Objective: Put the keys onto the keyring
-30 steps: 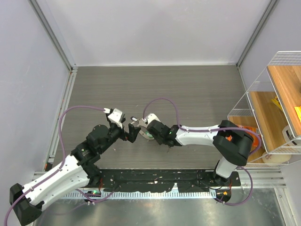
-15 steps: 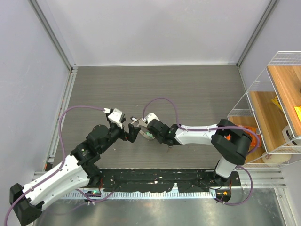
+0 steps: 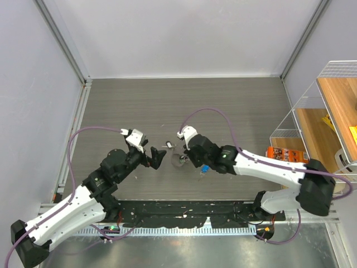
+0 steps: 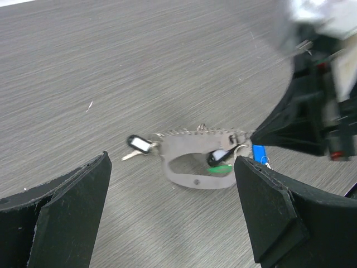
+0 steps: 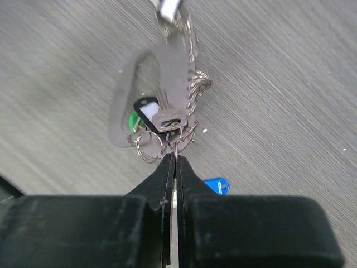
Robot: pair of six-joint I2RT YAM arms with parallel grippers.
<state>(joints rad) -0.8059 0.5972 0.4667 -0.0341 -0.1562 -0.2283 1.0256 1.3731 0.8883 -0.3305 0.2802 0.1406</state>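
Note:
The keyring (image 5: 167,67) is a grey metal loop, seen in the right wrist view hanging from small wire rings. My right gripper (image 5: 176,157) is shut, pinching one of those rings. A black key with a white label (image 5: 148,111) and a green key (image 5: 131,123) hang on the loop. A blue key (image 5: 217,186) lies on the table beside the fingers. In the left wrist view the keyring (image 4: 195,181) is low over the table ahead of my open left gripper (image 4: 170,187), which holds nothing. Another black key (image 4: 138,144) sticks out at its left end.
From above, the left gripper (image 3: 154,158) and right gripper (image 3: 179,158) face each other mid-table with the keyring (image 3: 176,161) between them. An orange packet (image 3: 283,154) lies at the right, next to a wire shelf rack (image 3: 312,106) with wooden boards.
The right gripper has closed on a small ring of the keyring. The right arm's elbow has swung out to the right. The left gripper has stayed in place.

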